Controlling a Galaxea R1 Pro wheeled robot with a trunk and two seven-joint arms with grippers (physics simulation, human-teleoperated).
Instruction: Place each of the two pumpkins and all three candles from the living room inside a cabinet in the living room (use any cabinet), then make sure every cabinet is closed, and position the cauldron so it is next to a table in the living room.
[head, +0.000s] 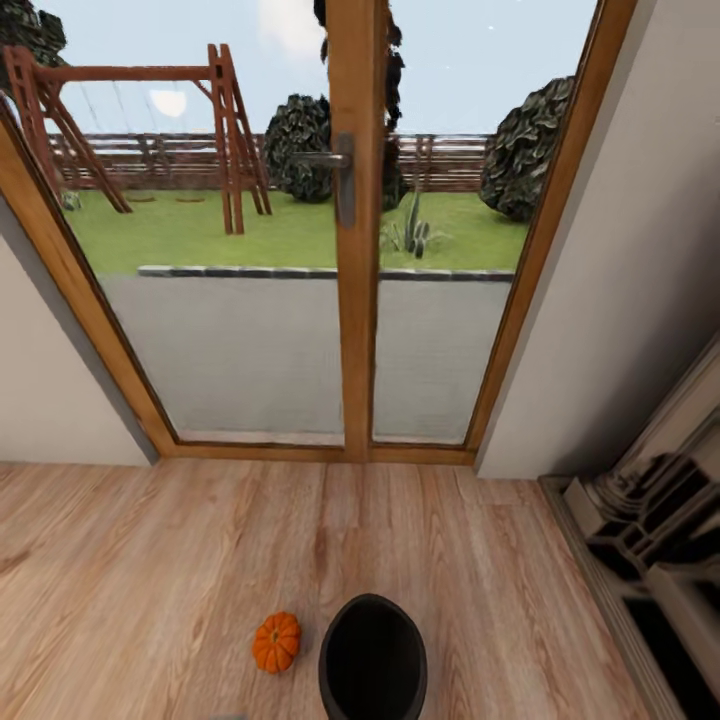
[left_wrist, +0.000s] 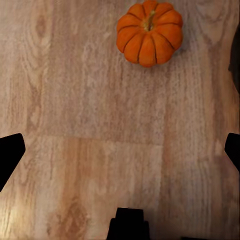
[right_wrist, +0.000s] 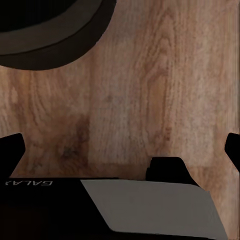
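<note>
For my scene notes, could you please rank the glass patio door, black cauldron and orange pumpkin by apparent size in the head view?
1. Wood-framed glass patio door, largest.
2. Round black cauldron, cropped by the frame edge.
3. Ribbed orange pumpkin, smallest.

Not much of the robot to go on here, so we'll just list what we can make out: in the left wrist view the left gripper (left_wrist: 120, 150) shows as two flat black fingertips (left_wrist: 10, 152) poking in from either edge, plus a stepped black block at the middle of the frame's edge. The right gripper (right_wrist: 120, 147) has the same plain black tips, and near them we see a black body with pale lettering that reads mirrored, something like "GALA". Next to that sits a smooth light-grey panel with a slanted edge and a rounded black lump above it.
</note>
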